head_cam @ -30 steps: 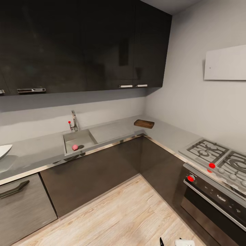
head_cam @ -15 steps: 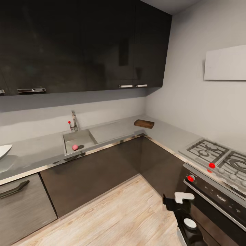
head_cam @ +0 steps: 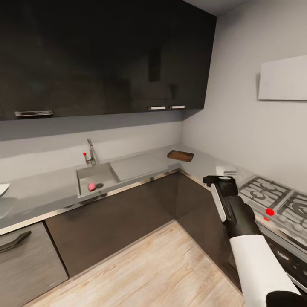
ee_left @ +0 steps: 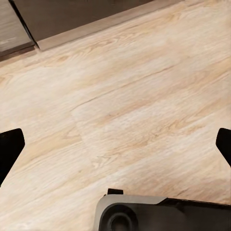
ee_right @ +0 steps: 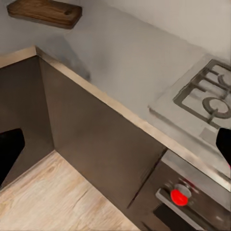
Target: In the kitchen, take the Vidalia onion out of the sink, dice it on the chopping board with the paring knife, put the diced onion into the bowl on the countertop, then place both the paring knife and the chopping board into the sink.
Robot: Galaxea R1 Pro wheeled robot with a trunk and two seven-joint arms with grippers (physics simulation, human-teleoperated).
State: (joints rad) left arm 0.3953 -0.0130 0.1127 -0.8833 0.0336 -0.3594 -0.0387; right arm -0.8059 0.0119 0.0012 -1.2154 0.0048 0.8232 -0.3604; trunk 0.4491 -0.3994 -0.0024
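Observation:
The pink Vidalia onion (head_cam: 91,186) lies in the grey sink (head_cam: 105,172) by the drain, below the chrome faucet (head_cam: 90,153). The brown chopping board (head_cam: 180,155) (ee_right: 45,12) rests in the corner of the grey countertop (head_cam: 140,164). A sliver of the white bowl (head_cam: 3,189) shows at the counter's far left. The paring knife is out of view. My right gripper (head_cam: 218,175) (ee_right: 115,147) is raised in front of the stove, open and empty, well right of the sink. Over the wooden floor, my left gripper (ee_left: 115,144) hangs open, holding nothing.
A gas stove (head_cam: 273,198) with red knobs (head_cam: 269,212) sits on the right leg of the counter, just to the right of my right arm. Dark wall cabinets (head_cam: 106,55) hang over the sink. Dark base cabinets (head_cam: 128,213) line the wooden floor (head_cam: 149,268).
My right arm has risen from the bottom of the head view to counter height beside the stove. The whole picture has shifted slightly, so the camera has moved.

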